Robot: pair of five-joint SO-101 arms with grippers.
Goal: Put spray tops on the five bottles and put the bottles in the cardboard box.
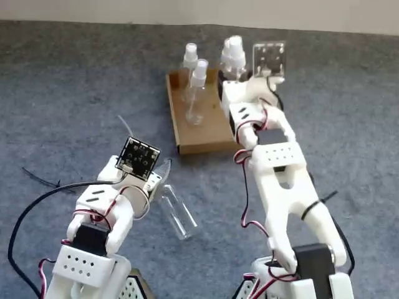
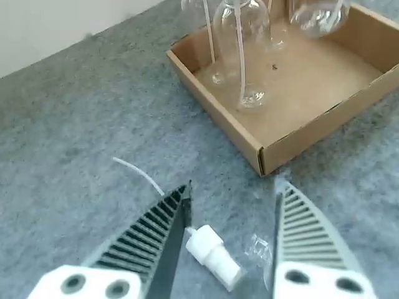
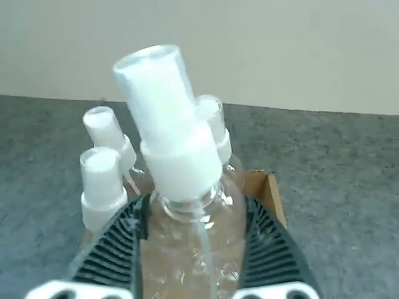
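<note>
Three capped bottles [image 1: 198, 87] stand in your cardboard box [image 1: 202, 140], your right jaws grip a fourth bottle [image 3: 181, 156] beside them, and your left jaws gape above a loose spray top [image 2: 212, 252].

Indoor robot test bench: grey carpet [image 1: 75, 93] under the cardboard box [image 1: 206, 148], plain pale wall [image 1: 93, 9] beyond it.

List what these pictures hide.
- High view: the right arm covers the far corner of the box, so the bottle count there is unsure.
- Right wrist view: the base of the held bottle is cut off by the edge.
- Left wrist view: the left tool hides most of the lying bottle.
</note>
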